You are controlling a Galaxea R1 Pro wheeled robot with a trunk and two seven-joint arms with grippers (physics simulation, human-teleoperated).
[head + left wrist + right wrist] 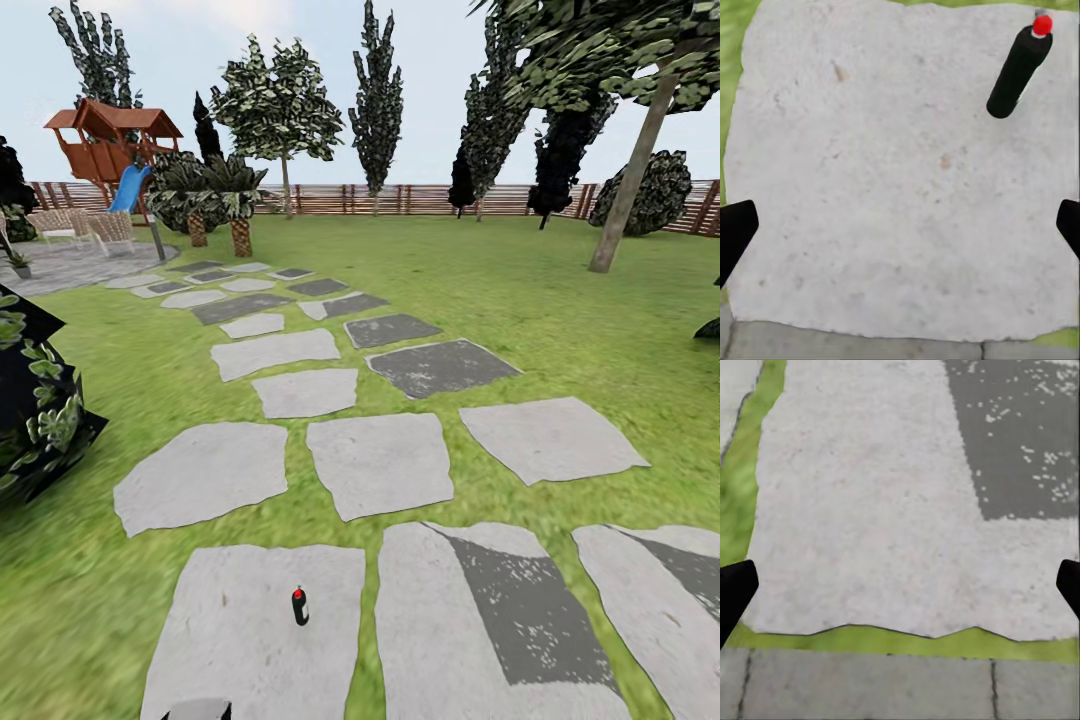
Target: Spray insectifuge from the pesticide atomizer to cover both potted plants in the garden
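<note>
The pesticide atomizer [299, 606], a slim dark bottle with a red top, stands upright on a pale stone slab [250, 640] just ahead of me. In the left wrist view the atomizer [1020, 67] stands beyond and to one side of my left gripper [900, 229], which hangs open above the slab, apart from the bottle. My right gripper [900, 585] is open over the neighbouring slab [892, 510] and a strip of grass. One small potted plant [18, 263] shows far off at the edge of the paved patio [70, 268].
A stepping-stone path [300, 350] runs across the lawn toward the patio with wicker seats [88, 228]. A dark leafy bush [35, 400] stands close on the left. Palms [225, 200], a play tower with slide [110, 150], trees and a wooden fence [420, 198] lie beyond.
</note>
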